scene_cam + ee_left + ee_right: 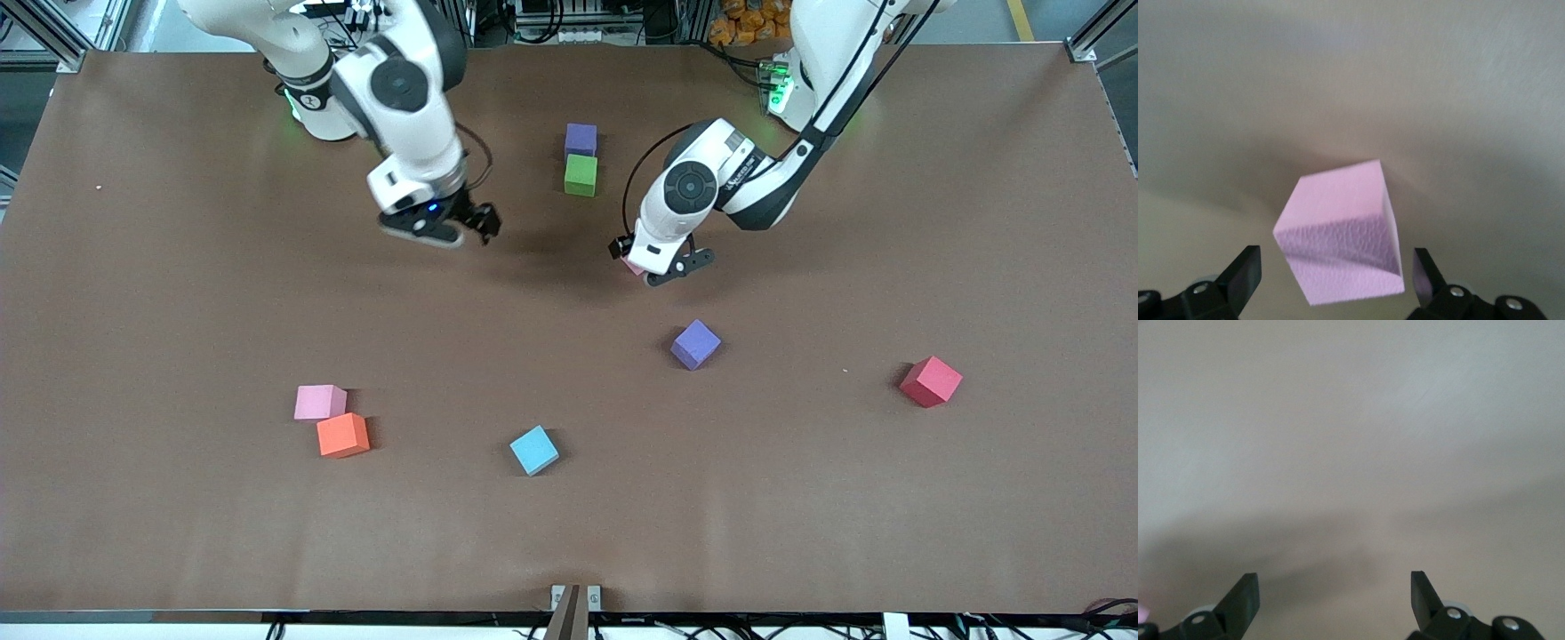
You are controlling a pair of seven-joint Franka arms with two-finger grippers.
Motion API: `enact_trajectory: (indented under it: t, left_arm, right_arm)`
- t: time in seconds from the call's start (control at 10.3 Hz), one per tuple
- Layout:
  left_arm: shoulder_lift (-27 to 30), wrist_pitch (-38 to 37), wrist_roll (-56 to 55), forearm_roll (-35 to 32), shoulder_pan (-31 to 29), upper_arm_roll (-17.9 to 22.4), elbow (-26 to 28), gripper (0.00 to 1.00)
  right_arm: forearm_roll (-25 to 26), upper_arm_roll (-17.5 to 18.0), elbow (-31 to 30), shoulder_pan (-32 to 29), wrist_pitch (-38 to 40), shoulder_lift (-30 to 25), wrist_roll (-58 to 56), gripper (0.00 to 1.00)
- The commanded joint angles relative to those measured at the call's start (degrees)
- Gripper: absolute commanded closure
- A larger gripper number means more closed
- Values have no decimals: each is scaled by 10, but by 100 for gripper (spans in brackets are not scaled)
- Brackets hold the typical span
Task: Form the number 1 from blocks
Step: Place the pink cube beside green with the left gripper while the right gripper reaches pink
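Left gripper (1331,283) spread over a pink block (1341,233); nothing pinched yet.

The block sits on the brown table (178,267), nearer the front camera than the stacked-in-line purple block (581,140) and green block (581,175). Foam looks light and soft: grip two flat opposite faces, gently. Right gripper (1331,600) moves, spread, over bare table.

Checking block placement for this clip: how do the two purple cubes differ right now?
The purple cube nearer the arms' bases sits square to the table edge, touching the green cube. The other purple cube lies nearer the front camera, turned at an angle and alone, below the left gripper. It also looks slightly paler. Both appear the same size and rest on the table, ungripped.
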State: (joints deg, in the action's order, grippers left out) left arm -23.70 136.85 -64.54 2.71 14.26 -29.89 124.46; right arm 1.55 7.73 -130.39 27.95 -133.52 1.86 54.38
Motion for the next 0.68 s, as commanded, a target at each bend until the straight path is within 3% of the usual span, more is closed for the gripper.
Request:
enact_trajectory:
  t: [0.0,0.29,0.39,0.49,0.58]
  left_arm:
    - [-9,-4,-5,12,0,-5,4,0]
    - [-20,-3,4,11,-1,-5,3,0]
    - [-21,-2,5,11,-1,-5,3,18]
    - [-20,-3,5,10,-1,-5,3,62]
    - [-19,-3,7,7,-2,-5,1,93]
  right_arm:
    - [9,8,-3,-99,-36,15,-31,0]
    - [12,-46,78,-149,-68,104,-61,0]
    - [11,-59,107,-164,-68,128,-77,0]
    - [1,-58,117,-205,-73,144,-76,0]
    - [-12,-59,127,-223,-73,156,-73,0]
